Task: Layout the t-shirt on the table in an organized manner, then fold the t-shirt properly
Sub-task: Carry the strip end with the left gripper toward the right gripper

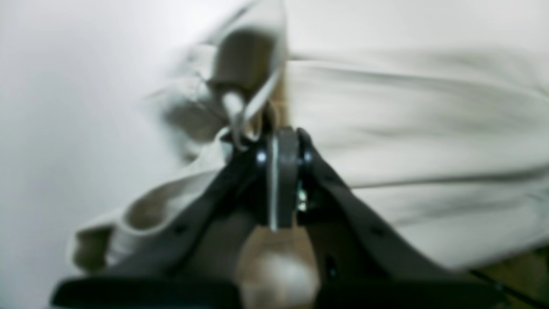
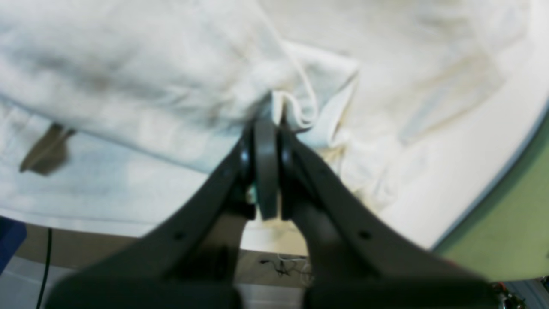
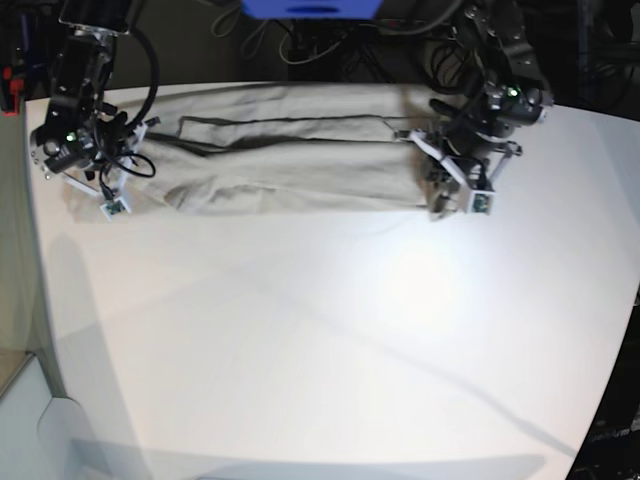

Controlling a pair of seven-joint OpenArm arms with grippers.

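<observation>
T-shirt (image 3: 290,160) fabric lies stretched in a long, folded band across the far side of the white counter (image 3: 340,340), reaching from one arm to the other. Left end effector (image 1: 281,141) is clamped narrow on a bunched edge of the cloth at the band's right end in the base view. Right end effector (image 2: 266,128) pinches a folded hem at the opposite end.
</observation>
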